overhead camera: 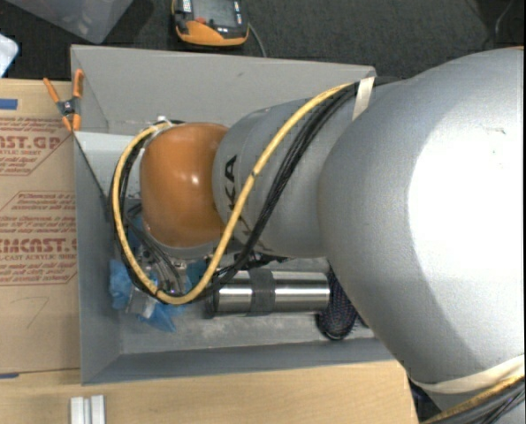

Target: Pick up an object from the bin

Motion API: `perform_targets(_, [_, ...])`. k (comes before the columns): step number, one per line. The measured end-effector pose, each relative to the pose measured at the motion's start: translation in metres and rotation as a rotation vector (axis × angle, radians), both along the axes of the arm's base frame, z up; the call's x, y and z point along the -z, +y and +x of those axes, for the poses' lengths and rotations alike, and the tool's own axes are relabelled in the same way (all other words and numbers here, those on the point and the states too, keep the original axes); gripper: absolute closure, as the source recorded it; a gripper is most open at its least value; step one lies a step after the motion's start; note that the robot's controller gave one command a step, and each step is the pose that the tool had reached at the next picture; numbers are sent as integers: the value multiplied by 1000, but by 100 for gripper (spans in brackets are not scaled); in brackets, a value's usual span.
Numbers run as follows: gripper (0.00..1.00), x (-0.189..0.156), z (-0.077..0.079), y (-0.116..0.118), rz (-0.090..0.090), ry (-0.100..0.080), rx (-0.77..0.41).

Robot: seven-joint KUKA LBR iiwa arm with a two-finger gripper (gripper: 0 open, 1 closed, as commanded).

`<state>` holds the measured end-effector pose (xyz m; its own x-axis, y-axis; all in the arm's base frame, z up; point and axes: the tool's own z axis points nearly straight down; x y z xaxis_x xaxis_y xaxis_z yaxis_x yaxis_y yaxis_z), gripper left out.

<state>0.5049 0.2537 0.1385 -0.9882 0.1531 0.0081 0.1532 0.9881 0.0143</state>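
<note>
My gripper (159, 274) sits at the left of the bin (245, 87), over a crumpled blue thing (121, 284), near a silver cylinder (280, 294). I cannot tell whether it is clenched or released

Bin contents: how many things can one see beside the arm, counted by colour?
Blue crumpled piece: 1
Silver cylinder with a dark band: 1
Dark mesh-like thing: 1
Total: 3 in sight; the arm covers much of the floor.

Behind, dark floor (333, 16); in front, light wooden surface (245, 387).
</note>
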Motion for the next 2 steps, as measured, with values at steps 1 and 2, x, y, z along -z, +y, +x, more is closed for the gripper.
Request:
perform_targets(1, [100,-2,-4,-2,-5,13,0])
perform_targets(2, [100,1,-1,0,-1,4,-1])
